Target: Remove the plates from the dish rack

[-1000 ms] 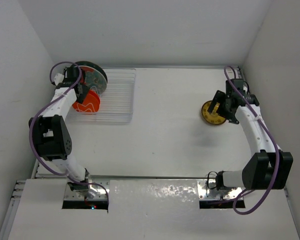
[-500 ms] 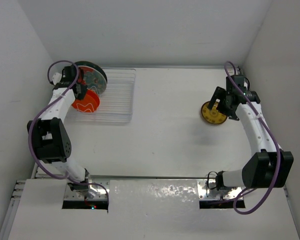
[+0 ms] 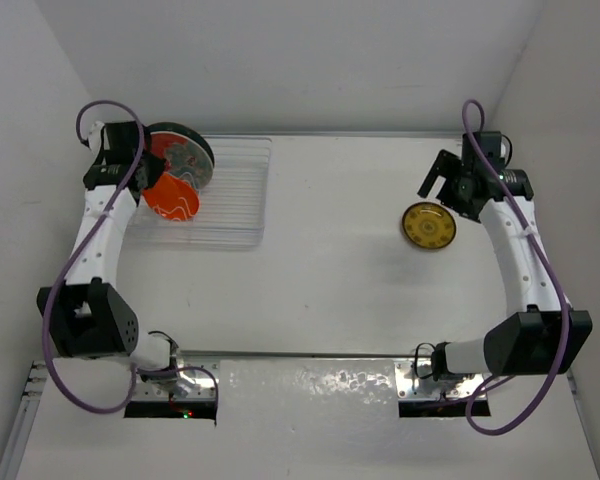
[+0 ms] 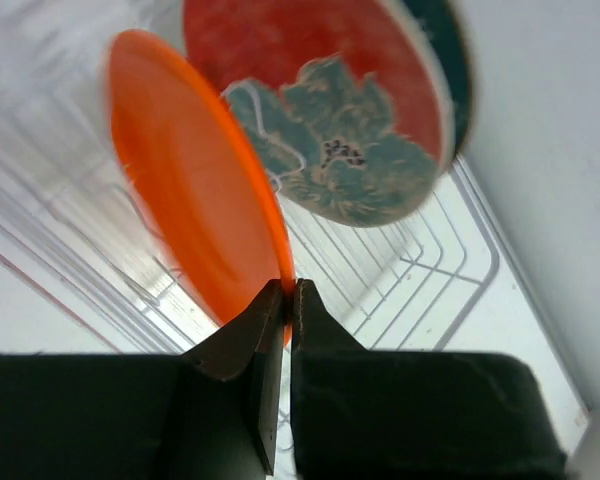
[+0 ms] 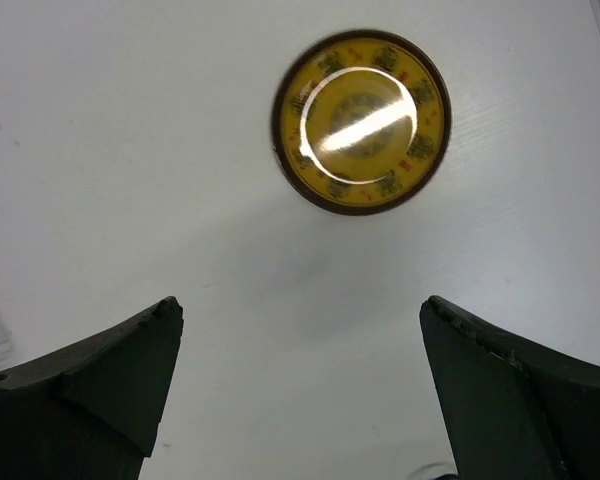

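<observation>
Pinching orange plate [image 4: 190, 180] by its rim in clamped left end effector [image 4: 288, 290], upright at dish rack's [image 3: 235, 190] left end beside red-teal plate [image 4: 320, 110], so lift along its plane; right end effector [image 5: 298, 305] spread apart over yellow plate [image 5: 361, 121], well right of rack.

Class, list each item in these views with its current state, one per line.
yellow plate: flat on the table, not held
orange plate: on edge, rim held
red-and-teal plate: upright in the dish rack
dark teal plate: upright behind it
left gripper: shut on the orange plate
right gripper: open, empty
</observation>
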{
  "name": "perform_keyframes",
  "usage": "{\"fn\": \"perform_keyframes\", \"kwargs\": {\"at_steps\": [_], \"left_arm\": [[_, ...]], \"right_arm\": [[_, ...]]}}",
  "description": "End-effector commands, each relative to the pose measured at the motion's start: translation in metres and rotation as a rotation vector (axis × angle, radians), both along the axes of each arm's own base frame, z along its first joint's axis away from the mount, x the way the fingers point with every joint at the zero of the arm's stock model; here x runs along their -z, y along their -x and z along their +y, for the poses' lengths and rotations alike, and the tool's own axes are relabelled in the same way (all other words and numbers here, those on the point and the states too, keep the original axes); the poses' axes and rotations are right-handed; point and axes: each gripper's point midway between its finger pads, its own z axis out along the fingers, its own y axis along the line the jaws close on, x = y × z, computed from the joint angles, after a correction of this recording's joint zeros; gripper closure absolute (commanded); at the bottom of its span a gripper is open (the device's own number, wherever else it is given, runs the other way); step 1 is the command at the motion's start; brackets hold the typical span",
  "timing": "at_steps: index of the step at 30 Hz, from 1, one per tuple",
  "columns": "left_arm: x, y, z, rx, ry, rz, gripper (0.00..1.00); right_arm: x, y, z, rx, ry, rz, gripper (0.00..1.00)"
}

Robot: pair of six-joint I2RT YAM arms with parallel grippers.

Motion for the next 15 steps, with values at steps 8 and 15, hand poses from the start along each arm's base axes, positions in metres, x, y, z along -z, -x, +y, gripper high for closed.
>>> {"fn": "perform_keyframes", "kwargs": {"at_steps": [8,15], "left_arm": [[-0.083,-0.004,-0.152,0.800,-0.507,-0.282,1.00],[-0.033,0.061,-0.350,1.482,-0.836,-0.250,1.00]], "right_arm": [[-0.098,-0.064,0.074,-0.129,-0.334,-0.254,0.01],[-0.109,-0.089,0.145,-0.296,-0.436,-0.116,0.01]]}}
